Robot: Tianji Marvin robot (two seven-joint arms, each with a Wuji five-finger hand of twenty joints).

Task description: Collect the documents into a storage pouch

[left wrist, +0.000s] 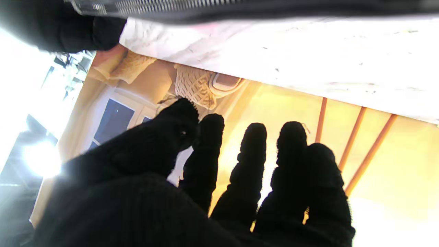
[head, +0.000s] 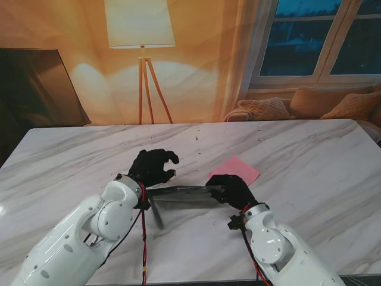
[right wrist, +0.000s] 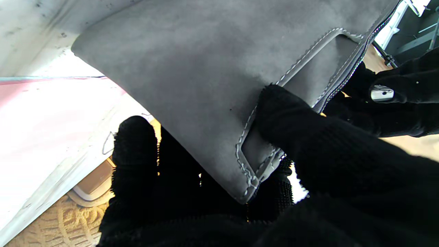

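A grey felt pouch [head: 181, 196] with a zipper edge [left wrist: 219, 7] is held a little off the marble table, between my two black-gloved hands. My right hand [head: 232, 189] is shut on its right end. In the right wrist view the thumb [right wrist: 291, 116] presses on the stitched corner of the pouch [right wrist: 212, 79] and the other fingers [right wrist: 135, 151] lie under it. My left hand [head: 153, 168] hovers over the pouch's left end with its fingers [left wrist: 252, 161] apart and nothing between them. A pink sheet [head: 234, 169] lies flat just beyond my right hand.
The white marble table [head: 309, 155] stretches wide on both sides. Behind its far edge are a tripod floor lamp [head: 141, 36], a dark screen [head: 36, 89] at the left and a sofa with cushions [head: 321, 101] under the window.
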